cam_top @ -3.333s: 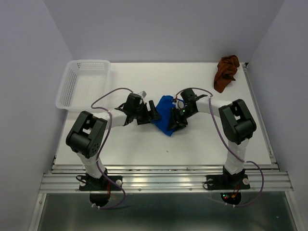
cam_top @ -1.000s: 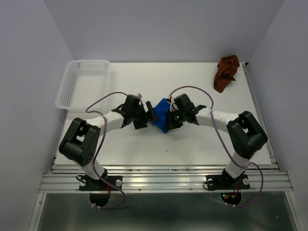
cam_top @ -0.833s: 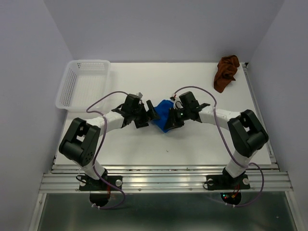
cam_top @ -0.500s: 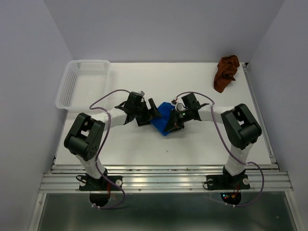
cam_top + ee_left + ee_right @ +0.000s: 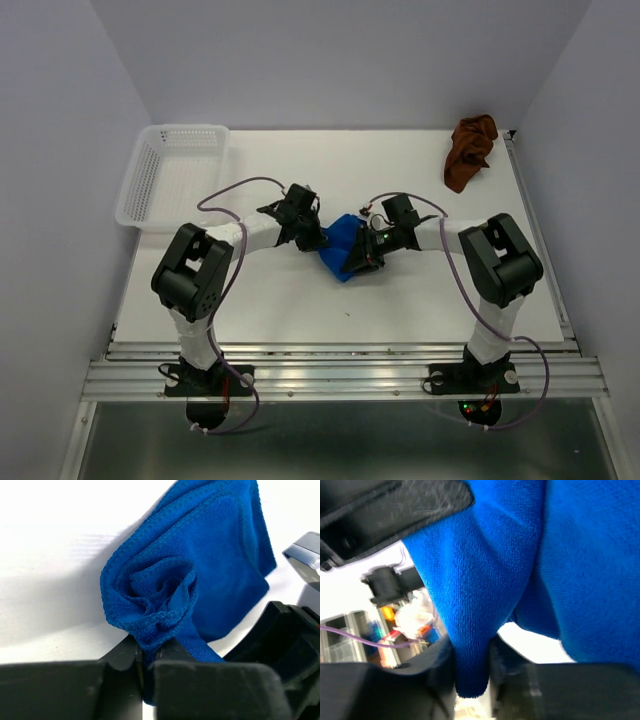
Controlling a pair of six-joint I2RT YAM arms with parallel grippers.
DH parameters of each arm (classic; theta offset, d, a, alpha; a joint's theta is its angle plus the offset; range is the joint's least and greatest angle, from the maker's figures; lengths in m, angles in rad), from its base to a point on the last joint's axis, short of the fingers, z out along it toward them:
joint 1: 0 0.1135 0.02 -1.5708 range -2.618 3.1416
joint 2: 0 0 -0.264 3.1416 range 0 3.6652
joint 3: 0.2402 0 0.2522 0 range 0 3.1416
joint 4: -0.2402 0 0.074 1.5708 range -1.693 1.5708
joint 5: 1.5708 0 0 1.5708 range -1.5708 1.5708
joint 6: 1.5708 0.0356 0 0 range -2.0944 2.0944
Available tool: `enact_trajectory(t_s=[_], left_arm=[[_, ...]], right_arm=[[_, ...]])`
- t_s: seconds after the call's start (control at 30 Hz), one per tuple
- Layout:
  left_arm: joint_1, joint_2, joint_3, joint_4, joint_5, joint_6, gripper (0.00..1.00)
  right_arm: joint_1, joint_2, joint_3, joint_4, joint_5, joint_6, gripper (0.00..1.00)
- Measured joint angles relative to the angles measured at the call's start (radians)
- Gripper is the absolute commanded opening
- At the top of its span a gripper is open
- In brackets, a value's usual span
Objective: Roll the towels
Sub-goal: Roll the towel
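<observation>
Left gripper (image 5: 146,654) is pinching one side of the bunched royal-blue cloth towel (image 5: 343,247) and right gripper is partly open around the other, apparently to spread it for rolling.

One camera looks down from high behind, two wrist cameras sit close, all sharing the blue towel (image 5: 220,570).

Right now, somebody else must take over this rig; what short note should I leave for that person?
Left gripper: shut on a fold of the blue towel.
Right gripper: partly open around the same towel's other side.
Blue towel: mid-table, bunched between the grippers, no neat roll yet.
Brown towel: crumpled at the far right corner, untouched.
Done: nothing finished. Left: roll the blue, then the brown.
</observation>
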Motion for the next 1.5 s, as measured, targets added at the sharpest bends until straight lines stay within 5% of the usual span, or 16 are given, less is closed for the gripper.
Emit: enact_trajectory(t_s=[0.13,0.3,0.57,0.87,1.1,1.17,1.27,1.33,1.5], left_arm=[[-0.019,0.023,0.070,-0.090,-0.063,0.009,0.00],[-0.022,0.034,0.126,-0.195,-0.118,0.016,0.00],[-0.032,0.035,0.173,-0.331,-0.138,0.019,0.00],[-0.042,0.035,0.189,-0.407,-0.140,0.014,0.00],[-0.042,0.035,0.189,-0.424,-0.140,-0.008,0.00],[-0.042,0.037,0.189,-0.428,-0.140,-0.016,0.00],[-0.042,0.038,0.189,-0.430,-0.138,-0.028,0.03],[-0.042,0.039,0.189,-0.430,-0.137,-0.036,0.09],[-0.042,0.038,0.187,-0.420,-0.132,-0.048,0.57]], right_arm=[[0.000,-0.030,0.000,-0.050,0.046,-0.084,0.60],[0.023,-0.211,-0.002,-0.150,0.235,-0.209,0.72],[0.293,-0.494,-0.002,-0.140,0.635,-0.414,0.74],[0.500,-0.372,-0.029,0.002,1.032,-0.581,0.75],[0.611,-0.265,-0.050,0.058,1.187,-0.632,0.73],[0.640,-0.245,-0.054,0.070,1.233,-0.632,0.70],[0.668,-0.202,-0.054,0.082,1.323,-0.612,0.44],[0.678,-0.178,-0.054,0.087,1.378,-0.593,0.36],[0.691,-0.150,-0.054,0.094,1.515,-0.492,0.13]])
